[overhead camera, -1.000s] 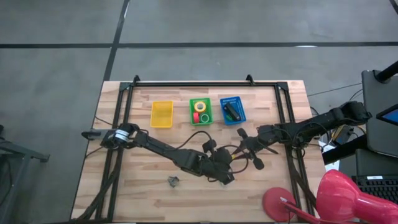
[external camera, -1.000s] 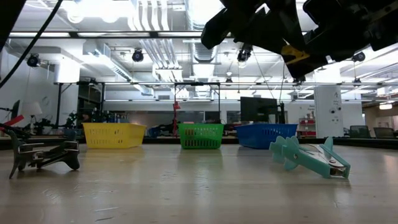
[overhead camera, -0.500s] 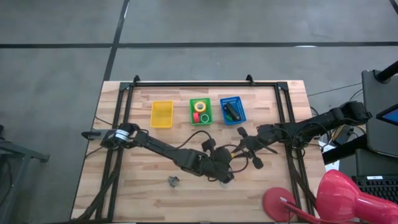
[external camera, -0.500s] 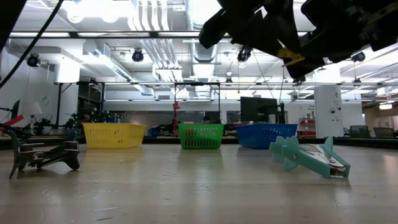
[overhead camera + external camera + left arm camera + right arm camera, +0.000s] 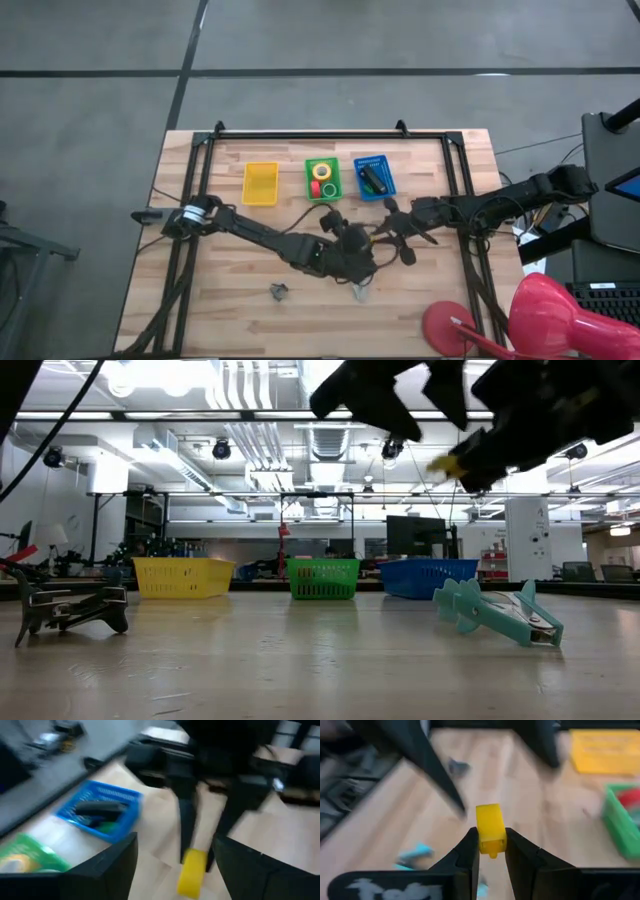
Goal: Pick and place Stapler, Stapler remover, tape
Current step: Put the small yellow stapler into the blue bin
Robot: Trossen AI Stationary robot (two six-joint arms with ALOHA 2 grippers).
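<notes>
My right gripper (image 5: pixel 491 837) is shut on a small yellow block (image 5: pixel 489 822), held above the table's middle (image 5: pixel 383 238). My left gripper (image 5: pixel 175 852) stands open just short of it, touching nothing. The dark stapler (image 5: pixel 372 178) lies in the blue basket (image 5: pixel 386 190). Tape rolls (image 5: pixel 322 171) lie in the green basket (image 5: pixel 309 180). A dark claw-shaped stapler remover (image 5: pixel 70 610) and a teal toothed piece (image 5: pixel 500 615) rest on the tabletop near the front edge. My right gripper pinches the yellow block's near end (image 5: pixel 491 846) between its two fingertips (image 5: pixel 471 845). It comes about level from the table's right side. The block sticks out ahead of the fingers, lifted clear of the table.
The yellow basket (image 5: pixel 260 183) stands at the far left of the row of baskets. A red lamp shade (image 5: pixel 550 315) and its base (image 5: pixel 445 325) sit at the table's near right corner. Bare wood lies between the baskets and the arms.
My left gripper has opened wider close by the yellow block, leaving the block in my right gripper. In the high view the teal piece on the table now shows where the left gripper stood over it. My right gripper has moved a little toward the baskets.
</notes>
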